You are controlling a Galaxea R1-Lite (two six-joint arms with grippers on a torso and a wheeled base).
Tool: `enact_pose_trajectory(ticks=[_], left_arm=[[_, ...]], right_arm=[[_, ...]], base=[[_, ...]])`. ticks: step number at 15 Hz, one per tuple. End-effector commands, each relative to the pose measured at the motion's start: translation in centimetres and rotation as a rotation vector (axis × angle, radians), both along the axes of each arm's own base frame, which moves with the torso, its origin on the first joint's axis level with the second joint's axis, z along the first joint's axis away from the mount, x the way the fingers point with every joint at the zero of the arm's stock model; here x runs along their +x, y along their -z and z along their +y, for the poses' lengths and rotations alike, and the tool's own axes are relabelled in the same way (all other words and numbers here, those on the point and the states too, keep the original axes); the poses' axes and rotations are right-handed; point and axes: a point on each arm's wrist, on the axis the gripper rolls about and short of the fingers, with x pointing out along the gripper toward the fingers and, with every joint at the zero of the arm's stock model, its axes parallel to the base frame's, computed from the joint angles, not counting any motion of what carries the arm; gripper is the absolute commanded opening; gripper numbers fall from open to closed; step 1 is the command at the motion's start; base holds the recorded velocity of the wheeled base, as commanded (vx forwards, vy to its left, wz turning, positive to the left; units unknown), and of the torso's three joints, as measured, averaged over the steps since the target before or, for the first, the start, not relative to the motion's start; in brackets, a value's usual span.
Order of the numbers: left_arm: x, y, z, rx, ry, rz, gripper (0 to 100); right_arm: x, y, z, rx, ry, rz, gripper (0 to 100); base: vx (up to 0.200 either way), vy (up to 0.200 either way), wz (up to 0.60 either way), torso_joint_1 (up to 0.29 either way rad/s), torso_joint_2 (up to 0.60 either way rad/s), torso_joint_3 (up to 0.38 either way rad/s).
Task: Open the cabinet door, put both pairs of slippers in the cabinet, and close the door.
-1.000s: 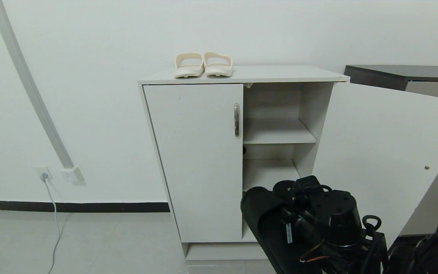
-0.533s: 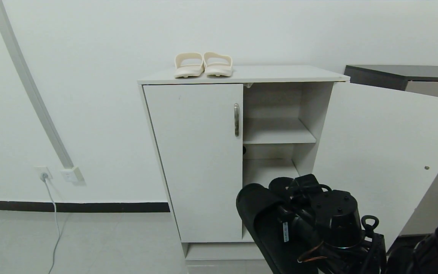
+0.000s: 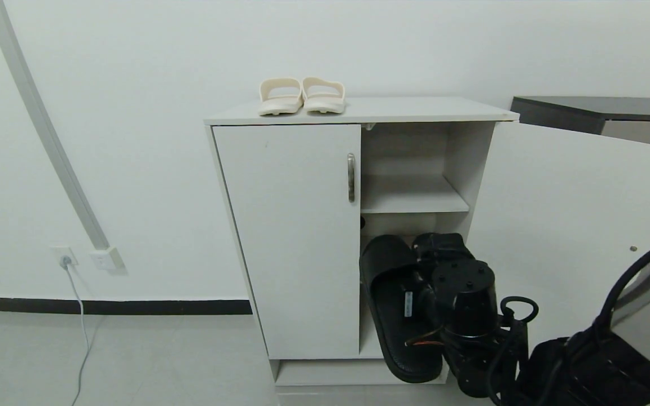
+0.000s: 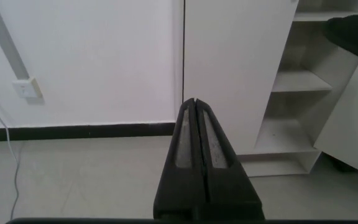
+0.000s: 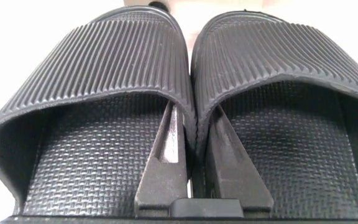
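Now we pinch the black slippers (image 3: 398, 304) with our right gripper (image 5: 194, 124), in front of the open cabinet (image 3: 297, 225) (left gripper (image 4: 194, 109) closed, empty).

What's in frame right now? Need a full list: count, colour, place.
cabinet: 1, white, against the wall
left door: 1, white, shut
right door: 1, white, swung open
door handle: 1, metal grey, on the left door
beige slippers: 1 pair, cream, on the cabinet top
black slippers: 1 pair, black, at the open right half, below the shelf
wall sockets: 2, white, low on the wall; cable plugged in
conduit: 1, grey, slanting down the wall
skirting strip: 1, black, wall foot
dark-topped unit: 1, dark grey, far right
right end effector: black, shut on the black slippers' adjoining straps
left end effector: black, shut, empty
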Motion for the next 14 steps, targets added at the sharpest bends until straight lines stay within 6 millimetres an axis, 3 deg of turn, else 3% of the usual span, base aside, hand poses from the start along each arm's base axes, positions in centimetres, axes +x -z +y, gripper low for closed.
enact_pose_trajectory(ticks=[1,3,8,14], left_arm=[[0.0,0.0,0.0,0.002,0.000,0.002,0],[0.0,0.0,0.0,0.000,0.000,0.002,0],[0.0,0.0,0.0,-0.002,0.000,0.002,0],[0.0,0.0,0.0,-0.002,-0.002,0.002,0]], right_arm=[[1.5,1.4,1.1,0.004,0.035,0.008,0],[1.8,1.6,1.2,0.009,0.055,0.004,0],[2.1,3.1,1.3,-0.022,0.060,0.033,0],[3.0,6.6,1.5,-0.032,0.048,0.098,0]], base=[[0.000,0.000,0.00,0.000,0.00,0.000],[0.000,0.000,0.00,0.000,0.00,0.000],[0.000,-0.200,0.00,0.001,0.00,0.003],[0.000,0.000,0.00,0.000,0.00,0.000]])
